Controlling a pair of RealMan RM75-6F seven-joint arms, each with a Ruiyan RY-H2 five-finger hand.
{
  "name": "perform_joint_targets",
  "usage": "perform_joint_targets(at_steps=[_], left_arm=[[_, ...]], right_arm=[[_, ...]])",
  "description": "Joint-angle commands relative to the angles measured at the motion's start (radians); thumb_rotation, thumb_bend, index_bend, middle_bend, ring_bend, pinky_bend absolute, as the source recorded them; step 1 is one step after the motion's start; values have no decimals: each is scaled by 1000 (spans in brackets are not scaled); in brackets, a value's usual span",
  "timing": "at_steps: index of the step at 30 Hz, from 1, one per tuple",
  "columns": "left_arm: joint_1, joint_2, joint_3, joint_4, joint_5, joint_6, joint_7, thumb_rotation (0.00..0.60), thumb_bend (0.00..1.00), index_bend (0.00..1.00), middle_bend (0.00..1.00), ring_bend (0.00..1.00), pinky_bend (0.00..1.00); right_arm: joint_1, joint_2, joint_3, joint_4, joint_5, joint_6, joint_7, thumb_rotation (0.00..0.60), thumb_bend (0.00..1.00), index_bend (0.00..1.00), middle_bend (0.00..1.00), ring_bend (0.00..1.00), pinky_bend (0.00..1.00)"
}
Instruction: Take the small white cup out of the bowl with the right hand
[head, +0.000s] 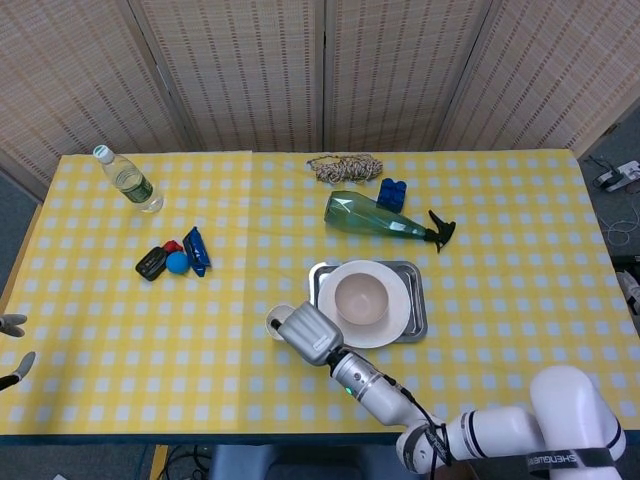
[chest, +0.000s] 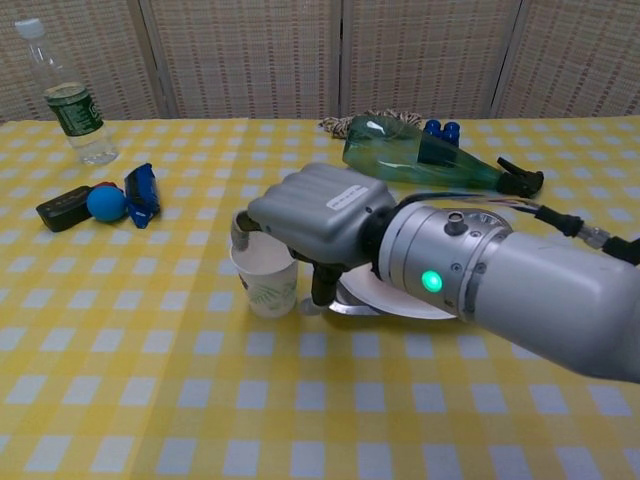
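The small white cup, printed with a green leaf, stands upright just left of the tray, on the tablecloth. My right hand has let go of it, fingers spread apart around it; in the head view the right hand covers most of the cup. The pale bowl sits empty on a white plate in the metal tray. At the far left edge of the head view, only my left hand's fingertips show.
A green spray bottle lies behind the tray, with blue blocks and a coil of rope beyond. A water bottle stands at the back left. A blue ball, a black box and a blue packet cluster at left.
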Motion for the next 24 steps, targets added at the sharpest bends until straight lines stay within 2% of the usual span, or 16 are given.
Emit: perform_joint_targets(at_steps=[1, 3, 6, 7, 8, 12, 16, 19, 24], left_arm=[[1, 0, 1, 0, 2, 1, 1, 600, 293, 421, 455, 328, 463], [2, -1, 3, -1, 6, 3, 4, 600, 293, 421, 455, 328, 463], [2, -4, 8, -3, 16, 3, 18, 600, 293, 421, 455, 329, 463], [2, -6, 10, -4, 20, 4, 23, 600, 294, 421, 456, 328, 463], [2, -7, 12, -6, 23, 5, 29, 600, 294, 421, 455, 328, 463], [3, -18, 24, -10, 59, 19, 50, 600, 293, 421, 455, 329, 463], [4, -33, 32, -8, 93, 38, 63, 600, 293, 422, 455, 328, 463], [4, -47, 38, -7, 107, 42, 90, 600, 293, 423, 455, 328, 463], [-2, -63, 42, -11, 107, 29, 130, 600, 294, 424, 455, 328, 463]], right_arm=[[-40, 77, -40, -91, -53, 66, 4, 600, 0, 0, 754, 900, 1000], [-74, 125, -68, -151, -80, 129, -24, 600, 0, 20, 631, 794, 1000], [-160, 216, -136, -239, -184, 270, -43, 600, 0, 271, 528, 659, 941], [-187, 242, -156, -257, -214, 306, -35, 600, 2, 338, 512, 628, 901], [-214, 269, -177, -271, -242, 340, -21, 600, 6, 362, 504, 607, 868], [-335, 384, -253, -280, -347, 482, 69, 600, 36, 370, 495, 539, 756], [-438, 458, -292, -227, -401, 587, 207, 600, 43, 370, 487, 501, 677], [-509, 497, -302, -158, -411, 645, 342, 600, 44, 370, 482, 496, 662], [-596, 539, -298, -57, -391, 681, 541, 600, 46, 370, 476, 490, 646]])
